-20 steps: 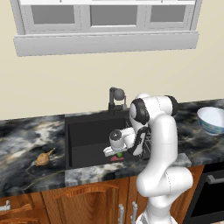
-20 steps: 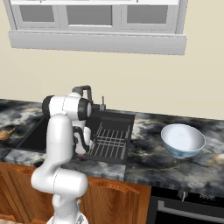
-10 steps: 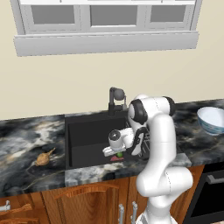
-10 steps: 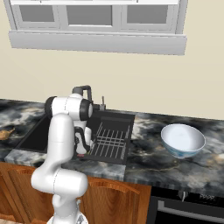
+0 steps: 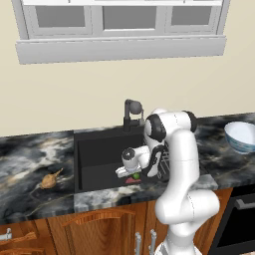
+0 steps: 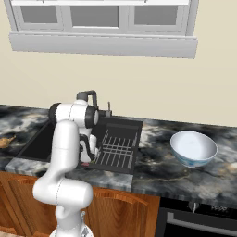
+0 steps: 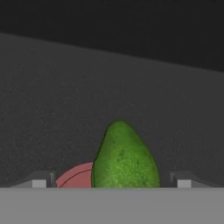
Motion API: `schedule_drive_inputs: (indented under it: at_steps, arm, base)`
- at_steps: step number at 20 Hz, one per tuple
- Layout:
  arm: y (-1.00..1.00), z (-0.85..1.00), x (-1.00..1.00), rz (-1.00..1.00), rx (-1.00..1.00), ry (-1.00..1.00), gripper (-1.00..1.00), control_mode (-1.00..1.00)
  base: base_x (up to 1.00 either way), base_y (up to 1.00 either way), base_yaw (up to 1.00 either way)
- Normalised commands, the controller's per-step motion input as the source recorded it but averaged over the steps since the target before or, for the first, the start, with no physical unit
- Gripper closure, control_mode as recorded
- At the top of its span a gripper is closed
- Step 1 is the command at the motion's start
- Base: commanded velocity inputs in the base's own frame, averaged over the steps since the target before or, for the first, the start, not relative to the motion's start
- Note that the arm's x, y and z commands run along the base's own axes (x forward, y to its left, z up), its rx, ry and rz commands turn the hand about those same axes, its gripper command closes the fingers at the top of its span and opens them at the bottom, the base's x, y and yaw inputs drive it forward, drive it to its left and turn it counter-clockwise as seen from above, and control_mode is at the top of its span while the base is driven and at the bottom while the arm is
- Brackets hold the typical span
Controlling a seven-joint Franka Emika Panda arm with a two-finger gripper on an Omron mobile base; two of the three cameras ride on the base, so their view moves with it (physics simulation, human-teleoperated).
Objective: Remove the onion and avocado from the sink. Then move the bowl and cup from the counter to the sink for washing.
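we see the small tan onion with its pointy tail [image 5: 49, 180] lying out on the black and white marbled stone counter [image 5: 30, 154], left of the big black sink [image 5: 99, 149], so that part looks done. the dark green bumpy avocado [image 7: 124, 159] sits on the sink floor, between our two light grey finger tips [image 7: 39, 180], beside something round and pink [image 7: 74, 177]. our gripper [image 5: 128, 170] hangs low in the sink, wide open and holding nothing. the wide white bowl with the bluish rim [image 6: 193, 148] waits on the counter to the right. we think the avocado, bowl and cup are left. the sink walls and wire rack [image 6: 115, 148] stand close, so room is tight.
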Motion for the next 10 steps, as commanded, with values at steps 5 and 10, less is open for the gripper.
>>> schedule_drive_inputs:
  at_steps: [5,10]
  arm:
    - [-0.04,-0.14,0.11,0.0,0.0,0.0,-1.0,-1.0]
    - [-0.06,-0.16,0.09,0.0,0.0,0.0,-1.0,-1.0]
  base:
    - [0.0,0.0,0.0]
    - [0.0,0.0,0.0]
